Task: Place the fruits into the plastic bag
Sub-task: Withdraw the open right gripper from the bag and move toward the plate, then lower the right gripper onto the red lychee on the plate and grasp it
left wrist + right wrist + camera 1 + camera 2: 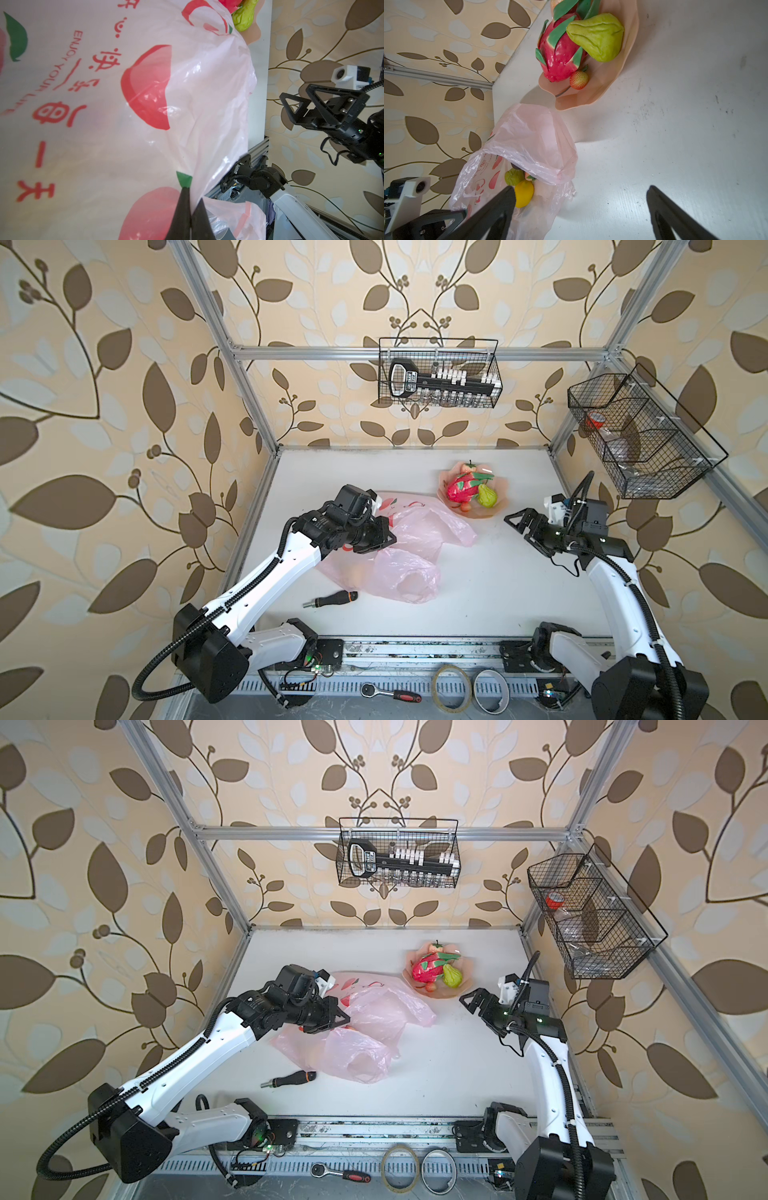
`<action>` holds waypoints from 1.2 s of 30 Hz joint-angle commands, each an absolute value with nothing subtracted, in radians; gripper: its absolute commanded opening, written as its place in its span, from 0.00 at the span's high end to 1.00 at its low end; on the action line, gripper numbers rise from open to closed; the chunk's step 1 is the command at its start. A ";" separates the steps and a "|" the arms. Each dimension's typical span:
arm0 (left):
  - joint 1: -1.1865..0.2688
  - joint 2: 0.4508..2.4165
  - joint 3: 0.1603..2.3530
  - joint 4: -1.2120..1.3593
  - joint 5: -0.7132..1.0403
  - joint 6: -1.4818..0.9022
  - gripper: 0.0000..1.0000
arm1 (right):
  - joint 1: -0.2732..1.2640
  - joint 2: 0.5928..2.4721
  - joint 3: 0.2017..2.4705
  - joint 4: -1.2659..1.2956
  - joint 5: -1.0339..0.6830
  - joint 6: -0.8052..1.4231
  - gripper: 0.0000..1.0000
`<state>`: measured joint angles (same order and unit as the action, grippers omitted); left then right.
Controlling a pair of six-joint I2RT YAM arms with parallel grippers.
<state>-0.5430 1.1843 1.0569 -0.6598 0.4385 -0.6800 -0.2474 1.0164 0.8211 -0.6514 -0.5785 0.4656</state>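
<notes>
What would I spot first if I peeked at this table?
The pink-red dragon fruit on the peach plate at the back of the table, a green pear beside it. Next, the crumpled pink plastic bag in the middle, pinched by the left gripper, with a yellow lemon peeking out.

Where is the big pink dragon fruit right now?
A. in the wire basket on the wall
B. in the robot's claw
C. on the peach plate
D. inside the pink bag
C: the dragon fruit lies on the peach-coloured plate, touching the green pear, and is outside the plastic bag.
</notes>
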 commanded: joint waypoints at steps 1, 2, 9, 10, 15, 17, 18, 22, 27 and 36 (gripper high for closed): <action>-0.545 1.157 1.045 -0.661 0.451 -0.672 1.00 | -0.252 1.028 0.854 -0.660 -0.564 0.421 0.02; -0.545 1.157 1.045 -0.661 0.451 -0.673 1.00 | -0.252 1.031 0.853 -0.657 -0.563 0.420 0.02; -0.545 1.161 1.045 -0.663 0.452 -0.672 1.00 | -0.250 1.065 0.863 -0.635 -0.577 0.421 0.02; -0.546 1.161 1.045 -0.663 0.453 -0.670 1.00 | -0.249 1.070 0.866 -0.630 -0.577 0.420 0.02; -0.546 1.161 1.047 -0.673 0.453 -0.662 1.00 | -0.226 1.104 0.906 -0.620 -0.559 0.409 0.03; -0.546 1.161 1.046 -0.675 0.453 -0.662 1.00 | -0.215 1.121 0.919 -0.615 -0.556 0.408 0.04; -0.546 1.160 1.046 -0.675 0.453 -0.663 1.00 | -0.207 1.132 0.925 -0.613 -0.557 0.409 0.04; -0.545 1.155 1.040 -0.676 0.452 -0.663 1.00 | -0.173 1.176 0.942 -0.587 -0.577 0.430 0.07; -0.546 1.148 1.030 -0.679 0.454 -0.662 1.00 | -0.093 1.228 0.968 -0.540 -0.542 0.478 0.09; -0.546 1.131 1.013 -0.676 0.449 -0.670 1.00 | 0.021 1.381 1.031 -0.456 -0.477 0.556 0.20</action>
<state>-0.5430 1.1645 1.0229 -0.6792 0.4385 -0.6796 -0.0010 1.3422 0.9878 -0.4969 -0.5190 0.5285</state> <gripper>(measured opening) 0.055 0.813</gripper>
